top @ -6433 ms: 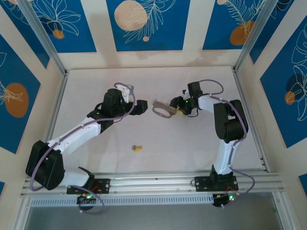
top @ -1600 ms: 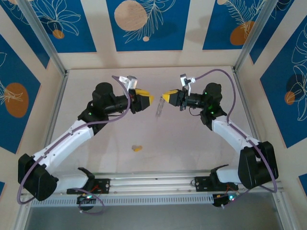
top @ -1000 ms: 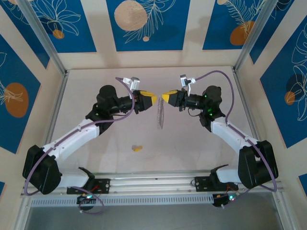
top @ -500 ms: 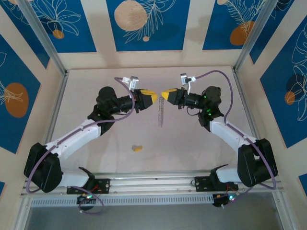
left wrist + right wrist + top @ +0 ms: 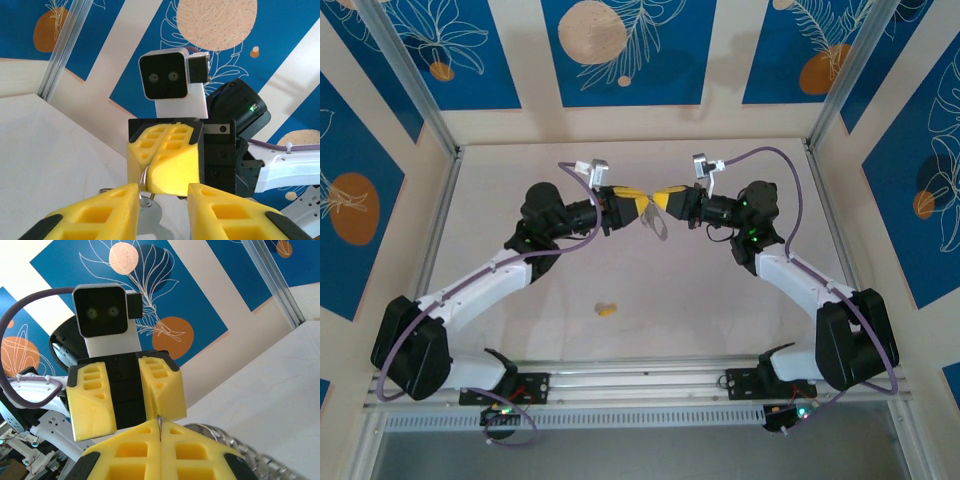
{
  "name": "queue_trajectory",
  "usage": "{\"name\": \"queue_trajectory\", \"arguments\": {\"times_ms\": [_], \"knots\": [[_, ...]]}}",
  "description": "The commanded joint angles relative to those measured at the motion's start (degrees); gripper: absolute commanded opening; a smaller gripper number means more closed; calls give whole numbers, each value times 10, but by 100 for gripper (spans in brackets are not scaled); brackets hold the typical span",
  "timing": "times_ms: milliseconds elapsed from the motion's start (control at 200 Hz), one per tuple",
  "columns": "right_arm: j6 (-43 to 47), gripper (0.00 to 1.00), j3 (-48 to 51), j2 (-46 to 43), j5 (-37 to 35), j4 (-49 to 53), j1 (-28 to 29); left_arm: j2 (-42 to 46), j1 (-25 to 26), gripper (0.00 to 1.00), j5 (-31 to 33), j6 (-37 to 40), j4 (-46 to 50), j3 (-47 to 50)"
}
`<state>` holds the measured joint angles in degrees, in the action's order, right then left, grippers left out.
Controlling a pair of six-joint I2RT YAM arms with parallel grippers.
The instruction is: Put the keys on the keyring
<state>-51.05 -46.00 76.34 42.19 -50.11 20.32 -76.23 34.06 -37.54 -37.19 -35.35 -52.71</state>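
The keyring [image 5: 658, 226], a grey metal loop, hangs in the air from my right gripper [image 5: 663, 200], which is shut on its thin top edge. In the right wrist view the right gripper [image 5: 160, 427] pinches a metal sliver, and the keyring [image 5: 235, 445] shows its bumpy strip below. My left gripper [image 5: 638, 203] faces it tip to tip and is open. In the left wrist view the left gripper [image 5: 163, 189] straddles the right gripper [image 5: 145, 175], with the keyring [image 5: 148, 217] just beneath. One small yellow-headed key [image 5: 606, 310] lies on the table.
The white table [image 5: 520, 170] is walled by blue and cream panels, with metal posts at the back corners. Both arms reach in over the middle from the near rail [image 5: 640, 380]. The left gripper [image 5: 131, 415] and its camera face the right wrist view.
The two grippers have closed the gap and now meet tip to tip. The keyring, which hung long and straight, has swung up and looks shorter. The key has not moved.
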Motion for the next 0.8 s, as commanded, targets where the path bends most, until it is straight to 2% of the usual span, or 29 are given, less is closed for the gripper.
{"name": "queue_trajectory", "arguments": {"times_ms": [0,175,380,795], "knots": [[-4,0,-18,-9,-9,-20,5,-6,5,32,-11,-4,-29,6],[-3,0,-19,-12,-9,-17,4,-12,6,36,-6,-6,-38,9],[-4,0,-21,-13,-7,-16,9,-23,6,35,-11,-20,-62,5],[-1,0,-25,-7,-6,-10,11,-42,10,16,-27,-47,-113,7]]}}
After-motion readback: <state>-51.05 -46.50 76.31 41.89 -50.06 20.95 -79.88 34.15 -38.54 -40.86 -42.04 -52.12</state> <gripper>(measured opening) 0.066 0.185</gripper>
